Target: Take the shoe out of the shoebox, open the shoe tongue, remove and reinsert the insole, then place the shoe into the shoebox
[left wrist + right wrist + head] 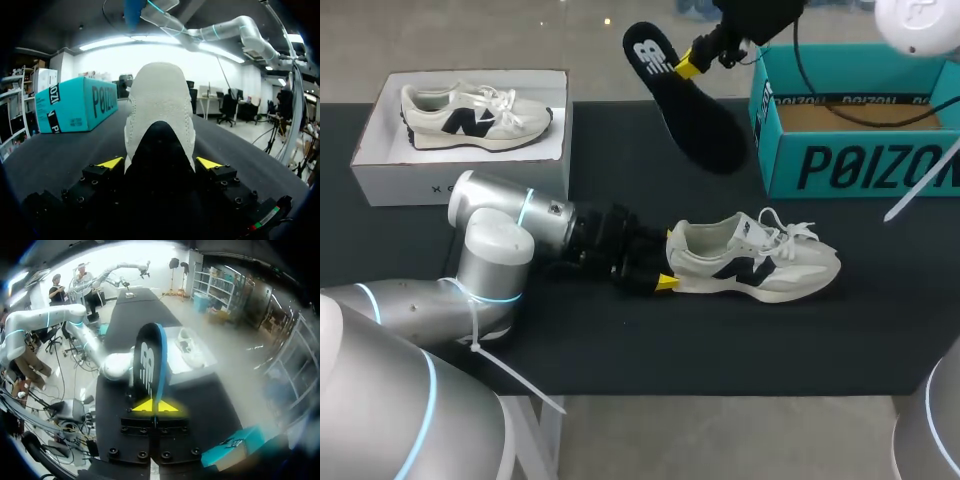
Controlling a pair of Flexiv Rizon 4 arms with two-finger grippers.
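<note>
Down on the black table (620, 340), mid-field, the pale shoe (760, 265) sits upright on its sole, toe pointing toward the right arm's side, laces loose. Right at its heel is the left gripper (663, 268), and the left wrist view shows both yellow fingers (111, 162) pressed against the heel from either side, so it's clamped on the shoe. Up above the table, the right gripper (687, 66) pinches the dark insole (692, 110), tips squeezed tight on it. The insole is held slanted in the air just beside the open teal shoebox (860, 160). Over on the left side, a white box (380, 170) holds a second shoe (475, 118).
</note>
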